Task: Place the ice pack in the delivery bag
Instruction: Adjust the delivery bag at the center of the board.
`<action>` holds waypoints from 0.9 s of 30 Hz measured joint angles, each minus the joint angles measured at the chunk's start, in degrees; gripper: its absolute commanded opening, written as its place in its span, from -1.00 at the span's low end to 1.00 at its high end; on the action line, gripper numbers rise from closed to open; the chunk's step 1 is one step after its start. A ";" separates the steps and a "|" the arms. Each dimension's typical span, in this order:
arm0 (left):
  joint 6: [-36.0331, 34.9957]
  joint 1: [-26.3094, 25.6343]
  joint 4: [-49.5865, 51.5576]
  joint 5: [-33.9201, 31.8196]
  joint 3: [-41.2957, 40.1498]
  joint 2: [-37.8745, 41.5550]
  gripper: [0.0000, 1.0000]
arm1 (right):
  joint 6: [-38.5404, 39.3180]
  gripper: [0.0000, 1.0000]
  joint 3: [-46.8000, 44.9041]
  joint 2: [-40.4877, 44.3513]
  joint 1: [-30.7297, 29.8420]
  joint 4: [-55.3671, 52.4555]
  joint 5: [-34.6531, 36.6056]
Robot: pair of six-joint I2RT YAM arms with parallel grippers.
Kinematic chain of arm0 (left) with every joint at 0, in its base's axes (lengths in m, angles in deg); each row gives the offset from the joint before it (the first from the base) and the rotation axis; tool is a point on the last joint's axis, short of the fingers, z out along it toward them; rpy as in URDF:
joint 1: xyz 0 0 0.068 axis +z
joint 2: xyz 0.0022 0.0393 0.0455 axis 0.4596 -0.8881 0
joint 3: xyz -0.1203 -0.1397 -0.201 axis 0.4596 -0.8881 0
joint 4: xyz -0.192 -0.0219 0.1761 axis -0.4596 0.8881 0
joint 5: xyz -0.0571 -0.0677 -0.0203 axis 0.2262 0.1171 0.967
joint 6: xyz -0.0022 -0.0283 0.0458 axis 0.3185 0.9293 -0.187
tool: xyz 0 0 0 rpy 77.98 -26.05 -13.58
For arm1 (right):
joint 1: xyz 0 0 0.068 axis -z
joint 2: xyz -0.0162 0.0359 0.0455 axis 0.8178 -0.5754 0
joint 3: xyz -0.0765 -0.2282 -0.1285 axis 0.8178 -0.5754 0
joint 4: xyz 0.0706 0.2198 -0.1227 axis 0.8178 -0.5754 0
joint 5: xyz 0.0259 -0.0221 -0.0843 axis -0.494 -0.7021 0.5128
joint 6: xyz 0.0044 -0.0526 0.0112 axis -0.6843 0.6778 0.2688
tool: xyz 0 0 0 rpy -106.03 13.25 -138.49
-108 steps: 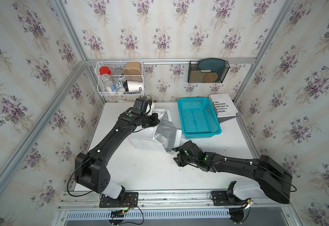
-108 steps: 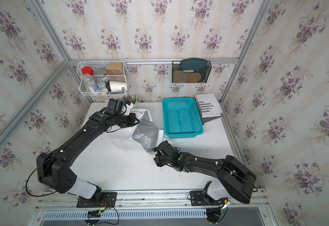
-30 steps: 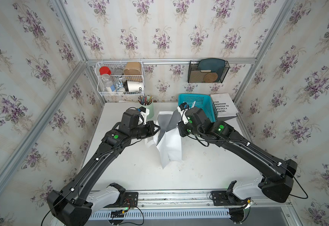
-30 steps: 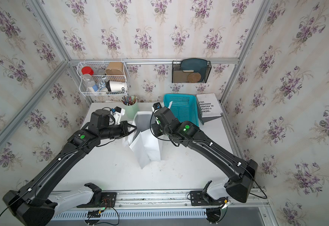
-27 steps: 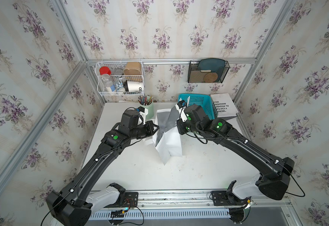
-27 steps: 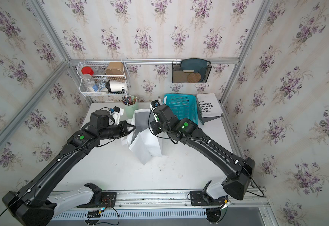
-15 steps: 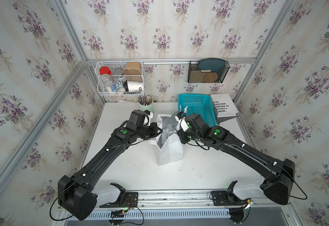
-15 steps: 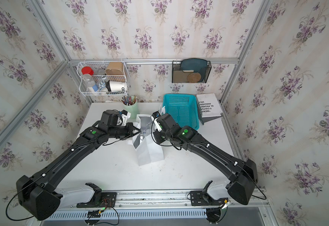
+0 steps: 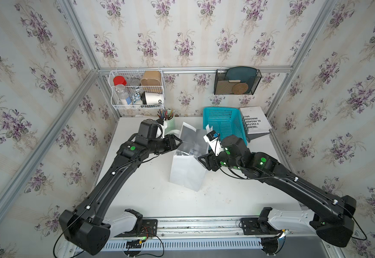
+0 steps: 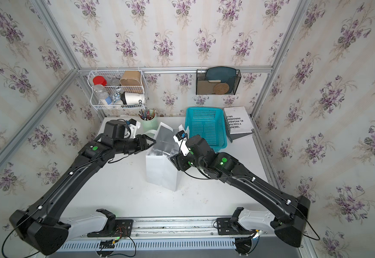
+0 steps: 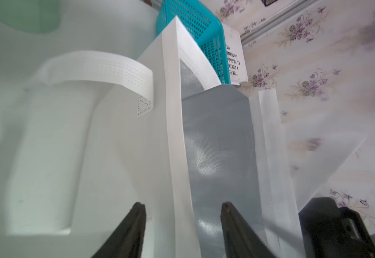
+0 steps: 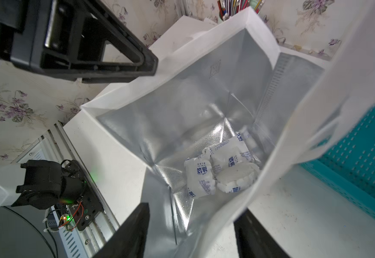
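The delivery bag (image 9: 186,172) (image 10: 159,169) stands upright mid-table in both top views, white outside, silver foil inside, mouth open. The ice pack (image 12: 217,169), white pouches with blue print, lies on the bag's foil bottom in the right wrist view. My left gripper (image 9: 176,143) (image 11: 183,205) is open at the bag's left rim, with the white wall edge (image 11: 173,134) running between its spread jaws. On the right rim my right gripper (image 9: 202,159) (image 12: 193,212) is open too, straddling the wall without pinching it.
A blue mesh basket (image 9: 224,125) stands just behind the bag on the right, beside a white book (image 9: 254,120). A green cup of pencils (image 9: 167,122) sits by the back wall near my left wrist. A wire rack (image 9: 137,89) and a black holder (image 9: 236,81) hang on the wall.
Both grippers were shut on the bag's rim, carrying it tilted. The bag now stands upright on the table and both grippers have opened.
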 measured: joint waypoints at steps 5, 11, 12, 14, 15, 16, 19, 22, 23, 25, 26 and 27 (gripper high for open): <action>-13.25 4.70 3.37 -3.45 3.98 4.09 0.40 | -2.97 0.62 -3.98 8.79 0.09 3.56 2.58; -34.56 4.83 3.78 2.62 13.49 -1.95 0.45 | -11.17 0.67 -12.57 16.65 2.25 10.21 7.82; -38.62 4.24 3.78 4.57 15.78 -4.31 0.46 | -12.85 0.69 -14.16 18.12 2.89 11.50 8.70; -46.80 2.14 4.07 8.00 20.02 -8.74 0.49 | -16.74 0.70 -16.90 21.11 4.42 14.40 10.93; -51.45 0.85 4.92 9.51 22.05 -10.88 0.52 | -17.84 0.71 -17.59 22.14 4.90 15.54 11.72; -56.24 -0.37 5.95 10.69 24.06 -13.03 0.53 | -19.15 0.72 -18.12 23.12 5.53 16.83 12.70; -70.14 -3.58 10.88 13.00 29.97 -19.80 0.57 | -21.55 0.74 -18.40 24.98 7.04 19.82 14.49; -79.73 -5.99 16.09 13.38 36.06 -25.99 0.57 | -22.91 0.74 -18.25 25.88 7.93 20.61 15.89; -82.16 -6.80 17.51 13.14 38.21 -27.91 0.57 | -22.95 0.74 -18.27 26.16 8.17 20.48 16.35; -86.12 -8.46 20.26 12.07 42.95 -32.22 0.55 | -24.37 0.73 -18.53 26.71 8.17 20.31 16.92; -87.47 -9.14 21.22 11.47 45.03 -34.21 0.55 | -24.41 0.73 -18.71 26.91 8.20 20.11 16.92; -88.70 -9.55 22.16 11.15 46.99 -36.11 0.55 | -24.52 0.73 -18.84 27.15 8.22 19.78 16.94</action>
